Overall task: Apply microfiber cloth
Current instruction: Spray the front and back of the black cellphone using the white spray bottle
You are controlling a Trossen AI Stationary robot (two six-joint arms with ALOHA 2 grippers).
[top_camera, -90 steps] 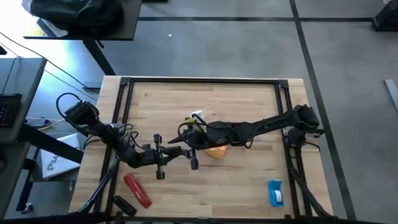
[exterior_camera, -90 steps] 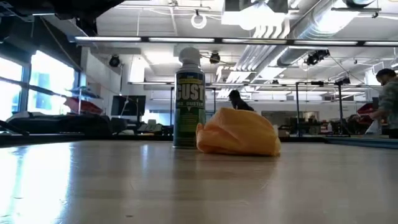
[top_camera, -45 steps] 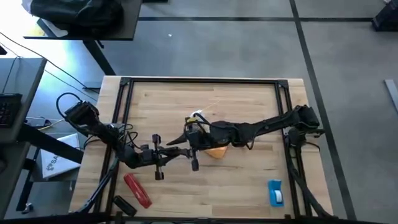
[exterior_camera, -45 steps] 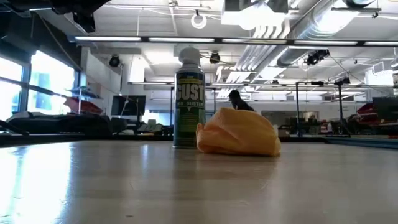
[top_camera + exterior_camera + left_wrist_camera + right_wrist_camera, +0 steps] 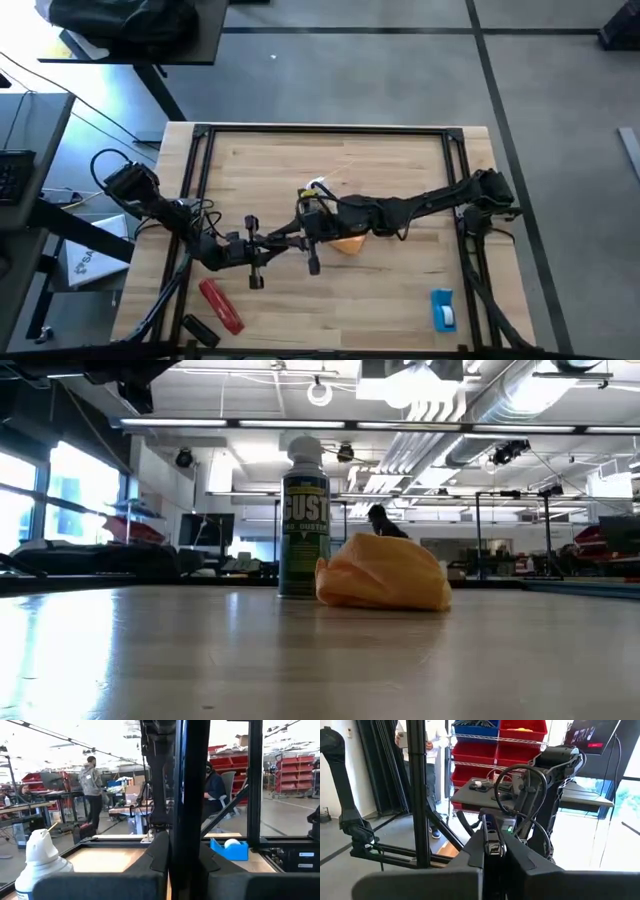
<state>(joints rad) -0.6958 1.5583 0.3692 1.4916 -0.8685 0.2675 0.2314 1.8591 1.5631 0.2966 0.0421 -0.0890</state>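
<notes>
The orange microfiber cloth [image 5: 348, 243] [image 5: 385, 572] lies bunched on the wooden table, partly under my right arm in the high view; no gripper touches it. A little above the table's middle, my left gripper [image 5: 296, 239] and my right gripper [image 5: 306, 226] meet tip to tip. Both are shut on a flat black phone, which shows edge-on in the left wrist view [image 5: 185, 795] and in the right wrist view [image 5: 492, 845]. In the high view the grippers hide the phone. My left gripper pinches the phone's lower part [image 5: 184, 870] between its two fingers, coming level from the table's left side. The phone stands on edge and rises past the fingers, clear of the table. My right gripper pinches the phone's thin body [image 5: 492, 865] between its two fingers, coming level from the table's right side. The narrow edge with its small buttons [image 5: 493, 849] faces the wrist camera.
A green duster can [image 5: 318, 190] [image 5: 304, 520] stands upright just beyond the cloth. A red oblong tool [image 5: 222, 305] and a small black thing [image 5: 197, 328] lie at the near left. A blue tape dispenser [image 5: 442, 308] sits at the near right.
My left gripper has hardly moved. My right gripper has hardly moved, and it covers about as much of the cloth in the high view as before. The cloth and the can have not moved.
</notes>
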